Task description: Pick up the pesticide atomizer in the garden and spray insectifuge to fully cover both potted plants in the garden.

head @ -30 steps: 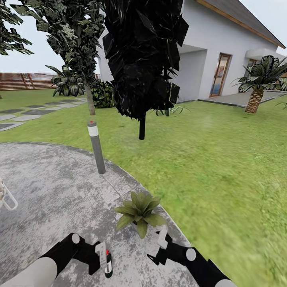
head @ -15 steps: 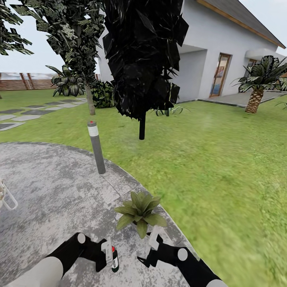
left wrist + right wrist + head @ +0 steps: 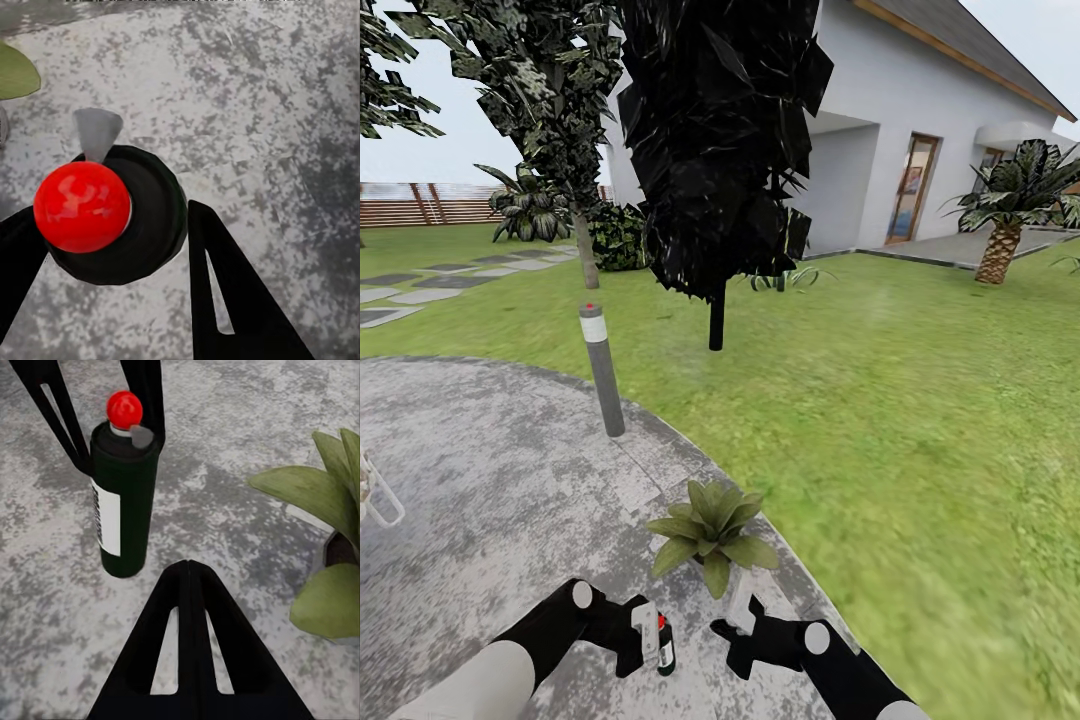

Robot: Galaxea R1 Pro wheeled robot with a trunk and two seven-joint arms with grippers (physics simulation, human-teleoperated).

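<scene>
One potted plant (image 3: 710, 532), a low rosette of broad green leaves in a small grey pot, stands at the patio's edge. Just in front of it my left gripper (image 3: 657, 640) is shut on the pesticide atomizer (image 3: 666, 648), a slim dark bottle with a red top, held upright. From above, the left wrist view has the atomizer (image 3: 124, 217) between my two black fingers (image 3: 225, 292). My right gripper (image 3: 738, 612) is shut and holds nothing, close beside the plant. In the right wrist view, the atomizer (image 3: 124, 502) with its white label is beyond my shut right gripper (image 3: 187, 570), and the plant (image 3: 326, 502) is beside it.
A grey bollard lamp (image 3: 602, 370) with a red dot stands at the edge of the round mottled patio (image 3: 480, 470). Green lawn (image 3: 920, 430) lies to the right, with dark trees (image 3: 715, 150), a white house (image 3: 920, 120), a palm (image 3: 1005, 210) and a brown fence (image 3: 420, 203) behind.
My left gripper has carried the atomizer to the right and closer to the plant. My right gripper has shifted left and a little nearer to it. The view itself has not moved.
</scene>
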